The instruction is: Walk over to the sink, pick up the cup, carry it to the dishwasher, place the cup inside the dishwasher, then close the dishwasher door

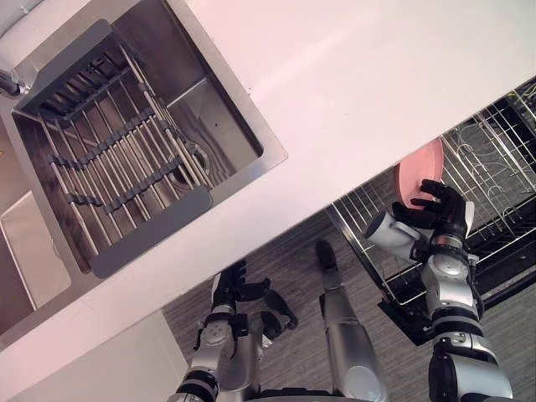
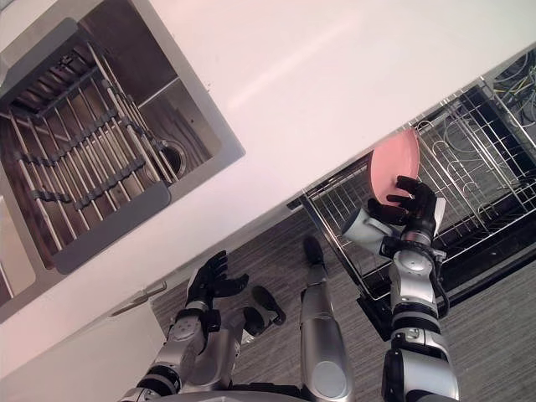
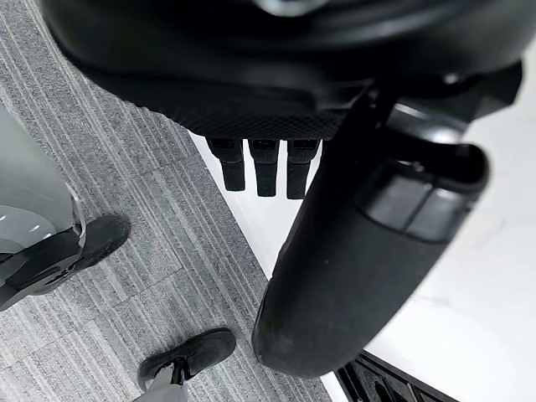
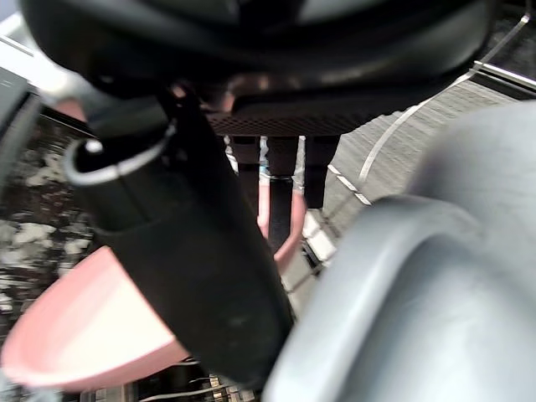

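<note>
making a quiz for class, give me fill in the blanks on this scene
The cup is coloured ___.
The ___ robot hand is letting go of it over the rack.
The left robot hand holds ___.
The drainer sits in the ___.
Missing: grey, right, nothing, sink.

Nothing legible — no words, numbers or labels on the sink, the counter or the dishwasher rack.

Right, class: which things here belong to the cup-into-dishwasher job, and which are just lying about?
Job: grey cup; right hand letting go of it; dishwasher rack beside them; sink.
Lying about: grey drainer in the sink; white counter; left hand, open, low by the counter's edge.
</note>
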You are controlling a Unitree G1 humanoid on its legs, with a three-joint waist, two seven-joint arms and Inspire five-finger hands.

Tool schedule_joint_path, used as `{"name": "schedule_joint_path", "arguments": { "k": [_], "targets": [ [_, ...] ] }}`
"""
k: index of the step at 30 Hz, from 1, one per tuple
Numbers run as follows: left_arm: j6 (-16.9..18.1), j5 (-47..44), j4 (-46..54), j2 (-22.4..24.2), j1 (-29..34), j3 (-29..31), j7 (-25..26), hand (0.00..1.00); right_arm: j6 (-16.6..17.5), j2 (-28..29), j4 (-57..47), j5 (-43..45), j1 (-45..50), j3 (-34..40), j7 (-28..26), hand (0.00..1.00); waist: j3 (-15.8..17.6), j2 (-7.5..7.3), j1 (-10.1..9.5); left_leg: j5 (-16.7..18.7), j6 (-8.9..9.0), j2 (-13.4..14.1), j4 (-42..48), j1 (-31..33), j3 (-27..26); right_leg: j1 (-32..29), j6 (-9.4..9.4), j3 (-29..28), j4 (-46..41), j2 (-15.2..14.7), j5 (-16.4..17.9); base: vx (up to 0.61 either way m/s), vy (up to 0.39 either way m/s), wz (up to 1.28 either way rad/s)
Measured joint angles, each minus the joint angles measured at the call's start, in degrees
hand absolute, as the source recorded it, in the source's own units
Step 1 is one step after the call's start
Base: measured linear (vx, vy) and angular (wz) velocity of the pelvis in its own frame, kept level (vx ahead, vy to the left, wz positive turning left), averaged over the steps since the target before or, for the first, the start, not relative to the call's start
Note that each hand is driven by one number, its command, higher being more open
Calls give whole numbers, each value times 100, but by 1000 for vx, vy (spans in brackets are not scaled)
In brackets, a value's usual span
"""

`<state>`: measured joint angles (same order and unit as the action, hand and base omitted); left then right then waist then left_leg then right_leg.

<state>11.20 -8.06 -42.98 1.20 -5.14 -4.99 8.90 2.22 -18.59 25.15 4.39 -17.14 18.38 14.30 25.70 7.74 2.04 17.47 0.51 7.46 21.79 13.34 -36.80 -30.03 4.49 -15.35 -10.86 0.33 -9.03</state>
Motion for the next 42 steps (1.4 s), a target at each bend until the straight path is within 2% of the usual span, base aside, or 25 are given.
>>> {"name": "schedule_joint_path", "arguments": {
  "k": [4,6,7,9,12,14,16,20,22,25,27,29,32,33,35,38,41,42],
  "targets": [
    [-11,4,5,13,4,7,49,90,-49,190,-1568,-30,823,-59,138,90,8,-13,1,-19,9,4,-57,-126,14,124,0,32,29,7,0,54,-29,1],
    [-14,13,9,21,8,20,74,90,-45,322,-2623,-334,1364,-36,276,90,26,-67,16,-17,12,30,-92,-347,21,370,-6,67,93,24,8,46,-16,-1],
    [-14,13,10,21,8,25,74,90,-40,337,-2728,-371,1424,-34,290,90,29,-81,20,-16,12,32,-94,-371,22,396,-7,73,99,25,9,35,-16,0],
    [-30,59,6,12,39,147,76,90,-8,509,-3426,-721,1811,-18,343,90,10,-250,48,-13,22,46,-118,-490,30,538,-23,121,154,31,23,0,0,0],
    [-93,145,5,9,165,239,61,90,0,657,-3857,-1036,2245,-10,368,90,-73,-418,58,-22,39,53,-166,-644,32,694,-32,154,181,44,40,40,-22,2],
    [-114,200,4,-2,317,292,42,90,-2,781,-4222,-1291,2687,-9,348,90,-181,-539,64,-29,51,58,-213,-782,36,816,-34,185,178,54,63,82,-8,1],
    [-189,318,-7,2,555,435,-46,90,0,898,-4653,-1598,3194,7,217,90,-493,-635,111,-37,63,47,-296,-865,31,870,-27,221,183,59,100,88,-3,0],
    [-218,367,-20,36,821,555,-63,90,182,1169,-4918,-1782,3657,376,144,90,-867,-668,189,-43,74,31,-400,-1054,15,1012,-27,254,181,67,179,80,7,0],
    [-219,369,-31,53,908,610,-69,90,249,1404,-4902,-1768,3880,718,151,90,-1016,-691,205,-44,81,18,-462,-1176,0,1099,-31,257,179,72,229,56,8,-1],
    [-260,372,-137,102,1056,714,-85,90,369,1943,-4393,-1282,4226,1407,235,90,-1275,-761,264,-40,89,-5,-530,-1328,-6,1166,-32,285,62,72,370,44,6,1],
    [-264,372,-235,111,1173,773,-103,90,376,2233,-3507,-627,4285,1783,393,90,-1318,-816,381,-28,108,-4,-552,-1507,-10,1291,-55,329,-43,73,483,0,0,0],
    [-282,371,-248,112,1259,831,-141,90,370,2304,-2613,-50,4284,1938,458,90,-1391,-831,418,-10,130,-1,-561,-1542,-44,1273,-97,371,-106,71,552,13,2,-10],
    [-303,369,-270,123,1289,906,-153,90,345,2319,-1358,711,4221,1953,416,90,-1419,-799,435,16,170,12,-554,-1582,-147,1226,-122,434,-187,71,572,3,-7,-18],
    [-317,362,-277,123,1288,921,-154,90,330,2320,-828,1254,4152,1950,259,90,-1427,-765,443,32,186,20,-539,-1571,-185,1185,-128,454,-214,72,579,-5,-16,-19],
    [-319,359,-296,120,1260,921,-157,90,311,2318,-299,1743,4014,1916,106,90,-1409,-738,448,51,205,40,-506,-1557,-186,1175,-135,480,-227,73,584,-1,-10,-5],
    [-317,355,-289,120,1144,920,-167,90,307,2257,166,2549,3671,1627,-161,90,-1373,-727,430,77,183,46,-389,-1355,-179,989,-139,496,-287,43,582,0,0,0],
    [-314,349,-218,121,1056,899,-175,90,312,2160,283,3181,3118,1315,-343,90,-1218,-717,354,91,154,39,-292,-1151,-131,827,-157,615,-316,-43,535,-10,5,9],
    [-311,348,-217,124,1001,887,-179,90,316,2063,320,3422,2872,1218,-334,90,-1136,-673,321,95,137,34,-253,-1037,-52,773,-148,671,-315,-82,524,-10,7,23]
  ]
}}
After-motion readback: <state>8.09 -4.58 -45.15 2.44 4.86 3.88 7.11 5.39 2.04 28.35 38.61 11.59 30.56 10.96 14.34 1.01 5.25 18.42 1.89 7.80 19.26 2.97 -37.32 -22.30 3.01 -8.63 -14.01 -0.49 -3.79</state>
